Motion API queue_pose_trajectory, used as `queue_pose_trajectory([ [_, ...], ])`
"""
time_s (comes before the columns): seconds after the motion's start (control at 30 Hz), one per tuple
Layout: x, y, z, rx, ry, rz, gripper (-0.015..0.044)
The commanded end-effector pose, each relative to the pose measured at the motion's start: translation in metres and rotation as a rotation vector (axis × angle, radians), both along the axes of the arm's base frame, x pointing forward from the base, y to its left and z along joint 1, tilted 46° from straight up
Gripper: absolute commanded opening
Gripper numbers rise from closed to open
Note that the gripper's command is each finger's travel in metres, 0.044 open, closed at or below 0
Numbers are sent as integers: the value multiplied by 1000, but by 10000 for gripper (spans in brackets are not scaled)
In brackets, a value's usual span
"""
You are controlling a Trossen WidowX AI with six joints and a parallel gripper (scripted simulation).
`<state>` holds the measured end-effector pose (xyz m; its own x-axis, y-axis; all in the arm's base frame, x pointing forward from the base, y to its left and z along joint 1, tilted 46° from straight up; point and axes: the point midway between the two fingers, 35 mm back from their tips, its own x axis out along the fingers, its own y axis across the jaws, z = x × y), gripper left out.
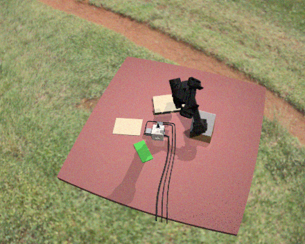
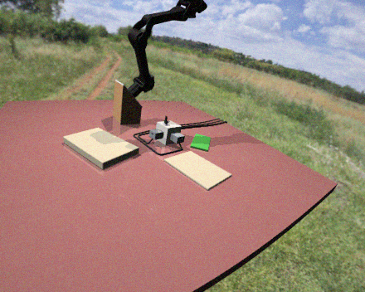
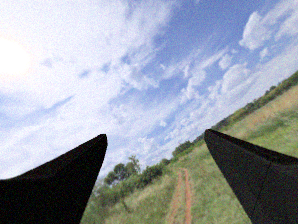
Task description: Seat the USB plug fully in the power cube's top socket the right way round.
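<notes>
The white power cube (image 1: 158,134) (image 2: 169,133) stands near the middle of the table. A small black plug (image 1: 158,126) (image 2: 166,120) stands up from its top face; its depth and which way round it is are too small to tell. Two grey plugs sit at the cube's sides, one (image 1: 148,131) (image 2: 177,138) and another (image 1: 160,123) (image 2: 156,134). My gripper (image 3: 156,136) is open, with only sky and grass between its fingers. In the exterior view the arm holds it high above the table, away from the cube and pointing off to one side.
Black cables (image 1: 168,163) (image 2: 204,124) loop around the cube and run to the table edge. A green block (image 1: 143,151) (image 2: 201,142), a thin cream board (image 1: 127,126) (image 2: 197,170) and a thicker cream slab (image 1: 161,104) (image 2: 97,145) lie around it. The arm's base stands on a grey-topped block (image 1: 208,121).
</notes>
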<state>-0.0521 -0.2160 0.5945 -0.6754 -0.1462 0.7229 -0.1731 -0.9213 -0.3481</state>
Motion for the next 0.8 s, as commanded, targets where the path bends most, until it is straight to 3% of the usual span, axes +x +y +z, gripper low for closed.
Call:
queue_pose_trajectory([
  [0.0,-2,3,1,-10,4,-7,426],
  [0.3,-40,127,21,-168,26,-359,440],
  [0.4,-33,163,26,-198,77,-479,440],
  [0.77,-3,327,0,-353,-51,-1058,440],
])
